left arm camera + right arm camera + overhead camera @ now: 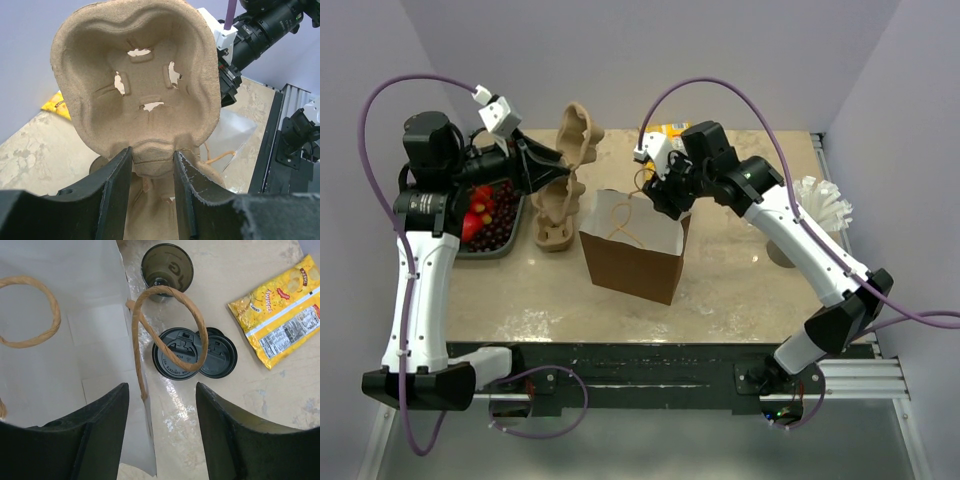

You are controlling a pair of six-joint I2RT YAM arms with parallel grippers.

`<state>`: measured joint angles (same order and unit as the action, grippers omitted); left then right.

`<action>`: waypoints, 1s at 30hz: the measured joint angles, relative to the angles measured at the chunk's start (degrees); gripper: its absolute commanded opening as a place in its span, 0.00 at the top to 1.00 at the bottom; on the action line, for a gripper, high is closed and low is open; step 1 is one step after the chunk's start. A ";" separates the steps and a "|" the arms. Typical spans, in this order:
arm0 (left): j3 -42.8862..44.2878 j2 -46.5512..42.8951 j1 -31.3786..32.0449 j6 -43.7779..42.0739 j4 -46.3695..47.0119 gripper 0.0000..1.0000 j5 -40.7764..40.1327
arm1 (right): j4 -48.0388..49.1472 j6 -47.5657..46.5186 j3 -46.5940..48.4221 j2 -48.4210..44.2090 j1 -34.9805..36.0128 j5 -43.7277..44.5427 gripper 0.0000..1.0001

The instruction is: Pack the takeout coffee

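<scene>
The lower part of the pulp carrier point(135, 90) is covered by the fingers point(117, 190) of the left gripper point(151, 160) in the left wrist view. In the right wrist view the paper bag point(60, 345) is cut by the top and left edges, the snack packet point(280, 310) by the right edge, and one black lid point(222, 357) is partly hidden under the other lid point(177, 352)

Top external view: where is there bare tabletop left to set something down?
The widest bare patch is the front strip of the table between the paper bag and the near edge. Behind the bag it is crowded: two black lids, a dark cup and the snack packet. Left is taken by the cup carrier and black tray.
</scene>
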<state>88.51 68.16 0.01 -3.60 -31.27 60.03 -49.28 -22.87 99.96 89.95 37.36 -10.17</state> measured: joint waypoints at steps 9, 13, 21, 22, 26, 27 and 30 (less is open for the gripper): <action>2.32 1.49 0.92 -1.95 -3.39 1.00 -1.25 | -0.39 -1.22 -0.20 1.73 -2.12 -7.41 0.73; 4.50 2.62 1.33 -3.93 -5.66 1.00 -2.34 | -2.23 -1.60 0.59 4.94 -3.06 -10.38 1.00; 0.24 -0.96 1.99 -3.32 1.40 1.00 -6.75 | -6.03 -0.17 5.55 4.22 -3.87 -12.04 1.00; -1.46 -2.27 2.08 -2.86 2.58 1.00 -6.73 | -6.12 0.04 5.53 3.17 -3.74 -11.80 1.00; -8.33 -8.13 3.19 -2.86 8.72 1.00 -5.51 | -6.10 0.09 3.85 -2.93 -2.23 -11.26 1.00; -9.94 -9.75 3.41 -2.93 10.38 1.00 -4.94 | -5.99 0.13 2.99 -4.57 -1.60 -11.19 1.00; -14.21 -14.49 3.58 -3.04 14.34 1.00 -3.08 | -6.14 1.03 0.55 -7.76 0.94 -10.93 1.00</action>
<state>74.30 53.67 3.60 -6.63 -16.93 56.95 -55.42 -21.85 100.51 82.19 38.30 -21.10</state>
